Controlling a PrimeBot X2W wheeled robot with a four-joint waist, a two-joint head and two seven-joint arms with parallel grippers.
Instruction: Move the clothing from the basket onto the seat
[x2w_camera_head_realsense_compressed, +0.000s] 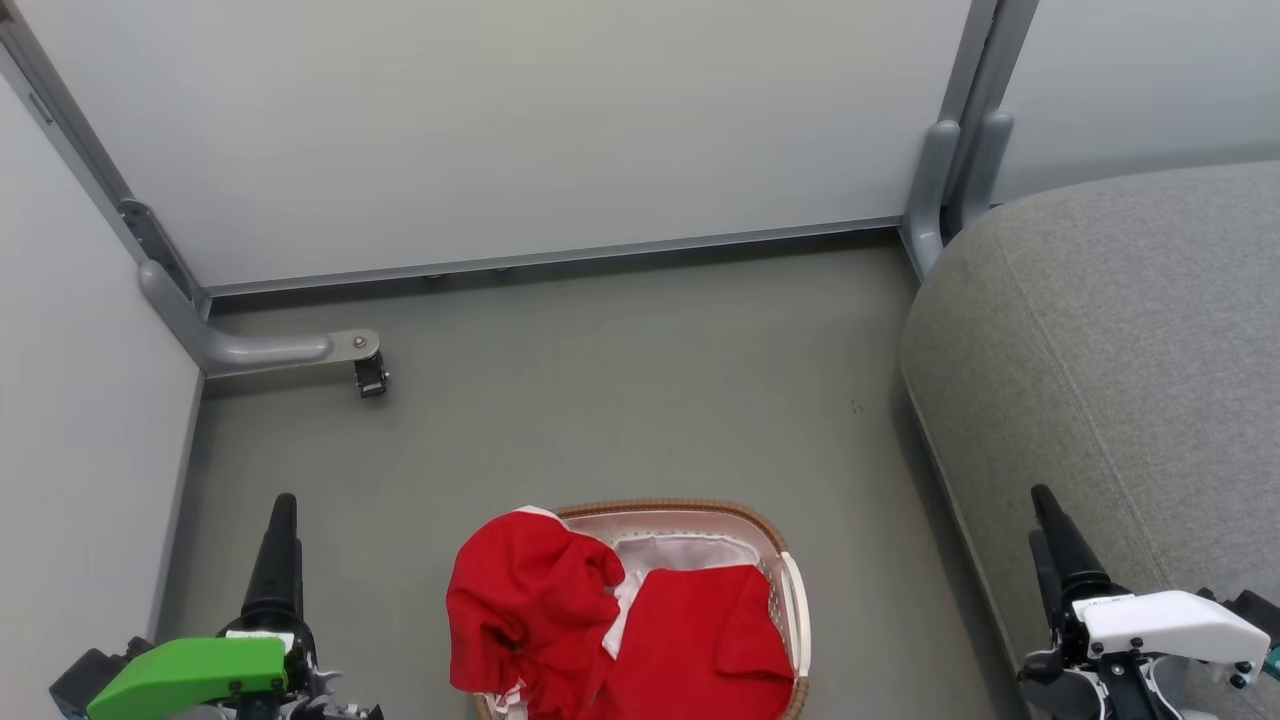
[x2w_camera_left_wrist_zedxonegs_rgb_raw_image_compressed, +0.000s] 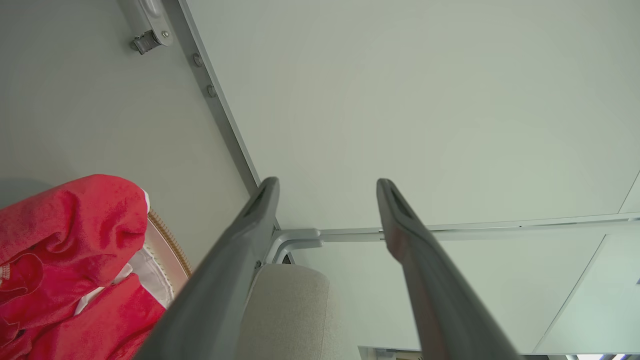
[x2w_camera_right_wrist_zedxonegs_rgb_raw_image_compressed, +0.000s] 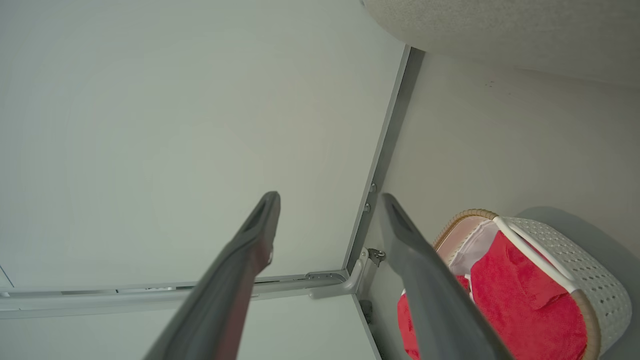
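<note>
The basket (x2w_camera_head_realsense_compressed: 790, 590) stands on the floor at the bottom centre, its brown woven rim and white liner showing. Red clothing (x2w_camera_head_realsense_compressed: 530, 600) fills it, one piece bulging over the left rim and another (x2w_camera_head_realsense_compressed: 700, 640) lying flat inside. The grey seat (x2w_camera_head_realsense_compressed: 1120, 350) rises at the right. My left gripper (x2w_camera_head_realsense_compressed: 285, 500) hangs open left of the basket, well apart from it; the left wrist view shows its gripper (x2w_camera_left_wrist_zedxonegs_rgb_raw_image_compressed: 327, 182) holding nothing, with the clothing (x2w_camera_left_wrist_zedxonegs_rgb_raw_image_compressed: 65, 225) at lower left. My right gripper (x2w_camera_head_realsense_compressed: 1045, 495) is open beside the seat's front edge, and the right wrist view shows its gripper (x2w_camera_right_wrist_zedxonegs_rgb_raw_image_compressed: 330, 196) with nothing in it, the basket (x2w_camera_right_wrist_zedxonegs_rgb_raw_image_compressed: 575, 260) to its right.
White partition panels (x2w_camera_head_realsense_compressed: 500, 130) with grey metal frames close off the back and left. A frame foot with a small caster (x2w_camera_head_realsense_compressed: 370, 375) juts onto the grey floor (x2w_camera_head_realsense_compressed: 620, 380) at the left. Open floor lies between the basket and the back wall.
</note>
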